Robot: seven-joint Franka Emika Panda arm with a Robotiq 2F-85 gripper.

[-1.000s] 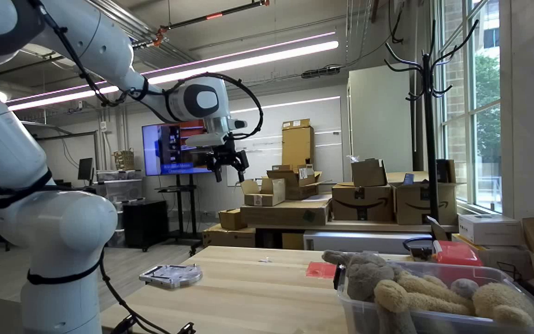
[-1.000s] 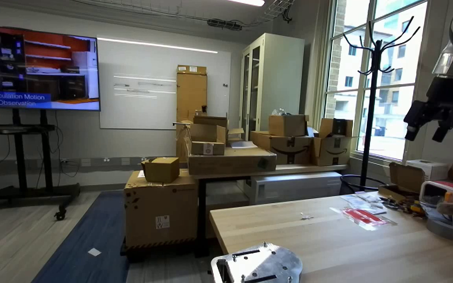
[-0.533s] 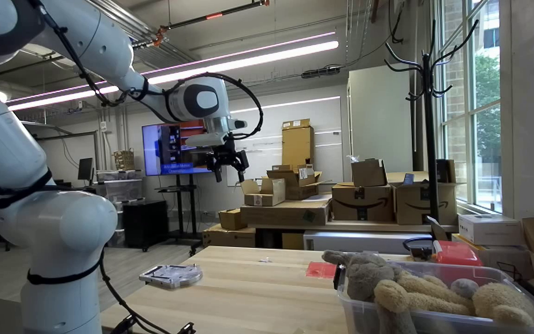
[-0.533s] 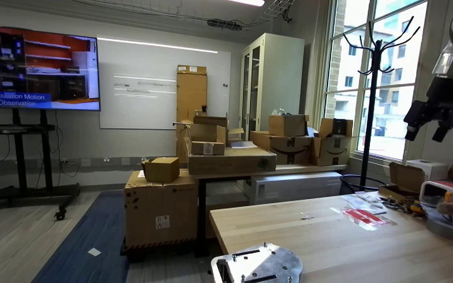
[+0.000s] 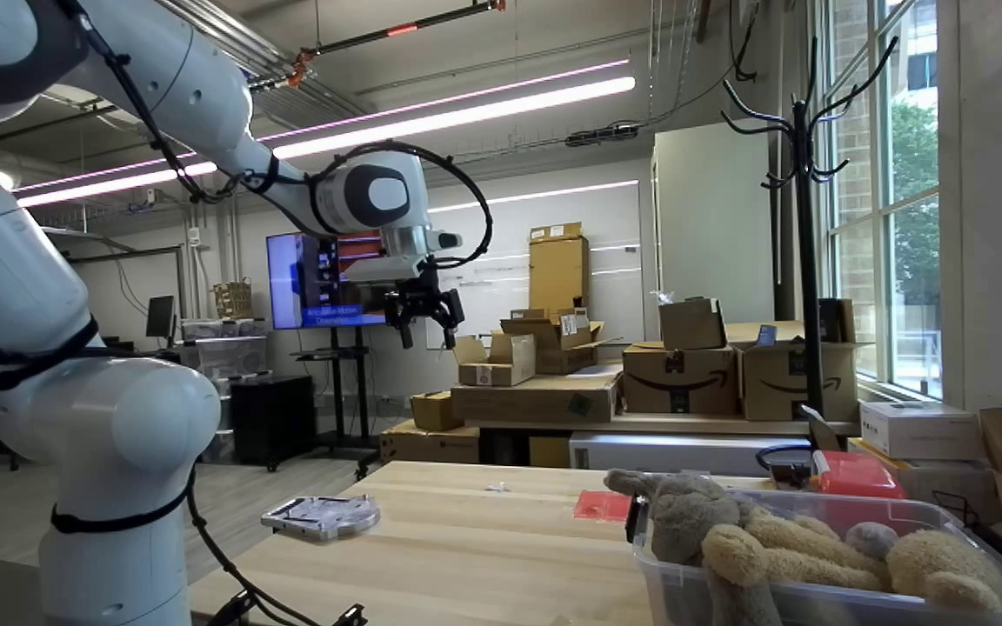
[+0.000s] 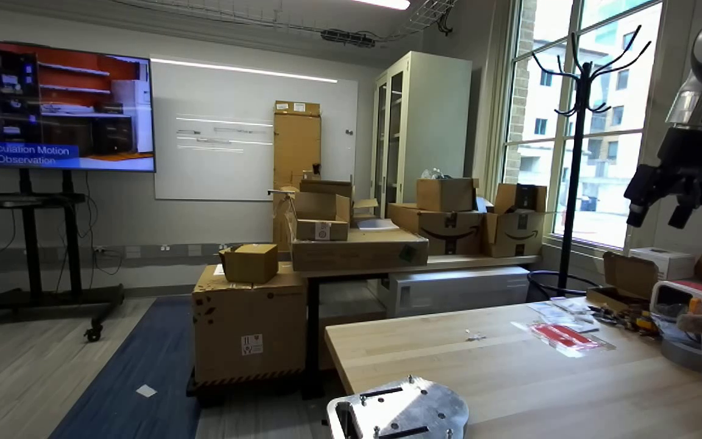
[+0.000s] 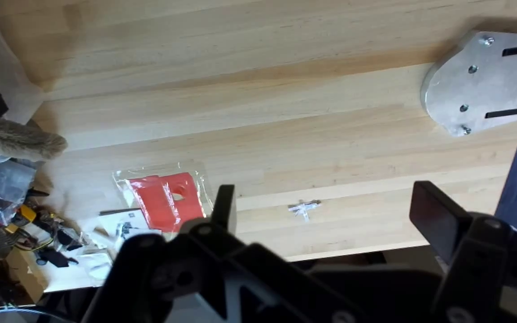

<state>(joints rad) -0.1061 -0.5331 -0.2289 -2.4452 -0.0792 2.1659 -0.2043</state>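
My black gripper (image 5: 428, 339) is open and empty, hanging fingers down high above the wooden table (image 5: 466, 565). It also shows open in an exterior view (image 6: 657, 221) and in the wrist view (image 7: 323, 202). In the wrist view a small clear, shiny scrap (image 7: 304, 208) lies on the table between the fingertips, far below. A red sheet in clear wrap (image 7: 168, 199) lies by the left finger. A silver metal plate with slots and screws (image 7: 487, 85) lies at the table's other end. It also shows in both exterior views (image 5: 323, 516) (image 6: 403, 408). The gripper touches nothing.
A clear plastic bin (image 5: 666, 587) holds grey and tan plush toys (image 5: 814, 556) at one table end. Beside it are a red-topped case (image 5: 858, 474) and loose small parts (image 7: 56, 242). Cardboard boxes (image 5: 679, 378) and a black coat rack (image 5: 805, 261) stand behind.
My gripper has moved slightly down within the last half second. It stays open. The things on the table have not moved.
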